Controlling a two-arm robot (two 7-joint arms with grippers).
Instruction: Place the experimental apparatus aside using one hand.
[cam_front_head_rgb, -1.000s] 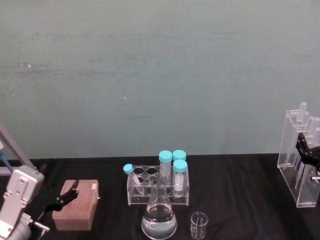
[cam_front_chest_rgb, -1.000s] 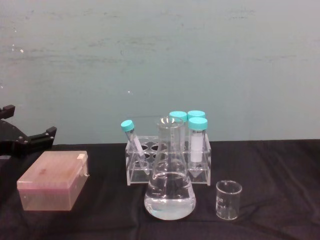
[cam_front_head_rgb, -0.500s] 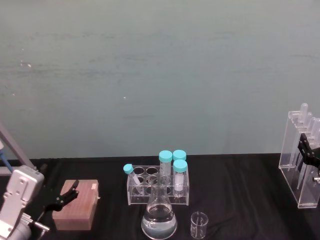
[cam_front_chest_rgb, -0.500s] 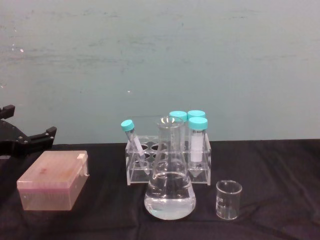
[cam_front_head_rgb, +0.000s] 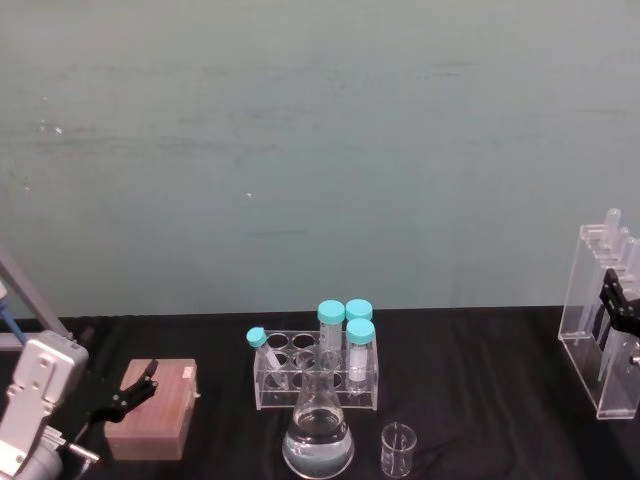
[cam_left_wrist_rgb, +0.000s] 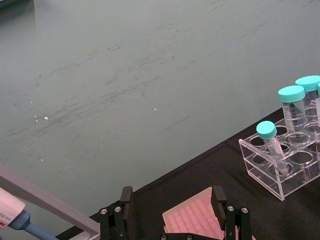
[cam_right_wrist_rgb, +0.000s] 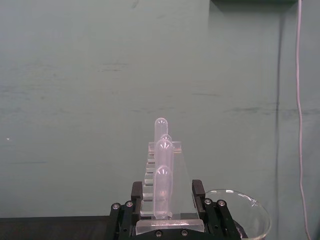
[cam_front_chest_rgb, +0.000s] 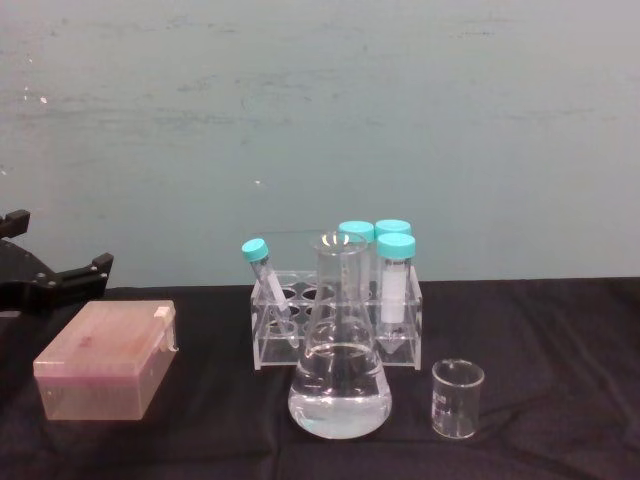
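Right hand (cam_front_head_rgb: 613, 303) (cam_right_wrist_rgb: 168, 189): fingers pinched on either side of the tall acrylic stand (cam_front_head_rgb: 590, 300) (cam_right_wrist_rgb: 171, 148). The stand is upright with its long tubes, at the far right of the black table (cam_front_head_rgb: 480, 345), with a round glass vessel close by on its right. Cannot tell whether its base touches the table.

Left hand (cam_front_head_rgb: 137, 385) (cam_left_wrist_rgb: 172, 200): fingers spread, hovering by the pink box (cam_front_head_rgb: 152, 415) at the left.

Centre: tube rack (cam_front_head_rgb: 316, 378) with teal-capped tubes. Conical flask (cam_front_head_rgb: 318, 438) with clear liquid stands just in front of it. Small beaker (cam_front_head_rgb: 397, 449) is just right of the flask.
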